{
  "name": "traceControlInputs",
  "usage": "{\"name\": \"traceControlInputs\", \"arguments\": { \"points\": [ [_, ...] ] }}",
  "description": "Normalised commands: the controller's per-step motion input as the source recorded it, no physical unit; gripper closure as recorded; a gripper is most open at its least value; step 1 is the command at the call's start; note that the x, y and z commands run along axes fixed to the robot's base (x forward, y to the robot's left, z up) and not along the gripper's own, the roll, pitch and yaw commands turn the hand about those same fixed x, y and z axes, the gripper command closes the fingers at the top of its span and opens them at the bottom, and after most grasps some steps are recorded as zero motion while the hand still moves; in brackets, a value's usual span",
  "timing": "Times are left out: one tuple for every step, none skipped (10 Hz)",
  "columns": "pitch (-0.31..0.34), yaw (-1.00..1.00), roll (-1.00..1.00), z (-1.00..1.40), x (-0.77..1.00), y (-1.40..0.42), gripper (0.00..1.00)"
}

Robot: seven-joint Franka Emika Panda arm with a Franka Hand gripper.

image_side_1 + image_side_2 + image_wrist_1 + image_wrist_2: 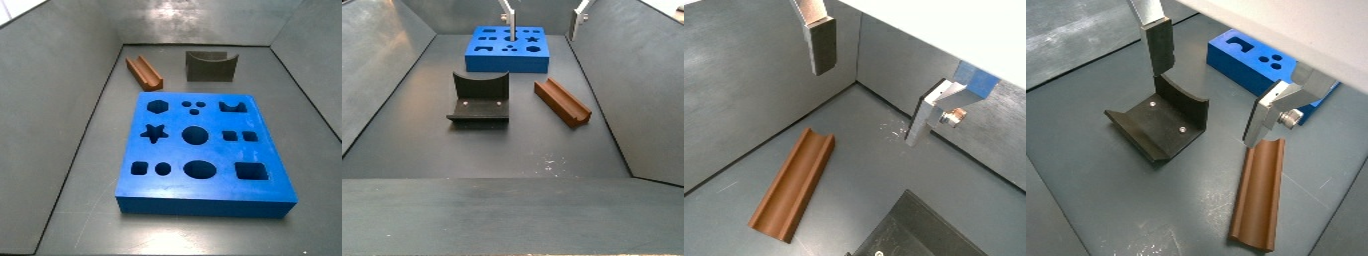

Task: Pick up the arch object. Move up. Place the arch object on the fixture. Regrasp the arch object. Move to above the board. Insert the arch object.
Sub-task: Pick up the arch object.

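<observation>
Orange arch object (563, 101) lies flat, groove up, beside the fixture (480, 99), near the blue board (509, 48).

hand (543, 22): only fingertips show at the frame edge in a side view; body cut off in both wrist views
board (1264, 66): partly hidden behind a finger (1271, 112)
fixture (918, 232): cut off by the frame edge
arch (1259, 192): far end partly hidden behind a finger in one wrist view
</observation>
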Motion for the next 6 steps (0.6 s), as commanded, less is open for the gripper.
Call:
{"name": "traceControlInputs", "arguments": {
  "points": [
    [0.000,0.00,-0.04,-0.01,0.00,-0.05,0.00],
    [-0.047,-0.06,-0.01,-0.28,-0.73,-0.18,0.00],
    [-0.130,0.36,0.00,-0.48,-0.62,-0.29,0.00],
    [-0.097,0.69,0.02,-0.49,-0.33,-0.33,0.00],
    [-0.083,0.85,0.00,-0.48,-0.14,-0.23,0.00],
    [-0.060,0.98,0.00,-0.50,-0.04,-0.14,0.00]
  ]
}}
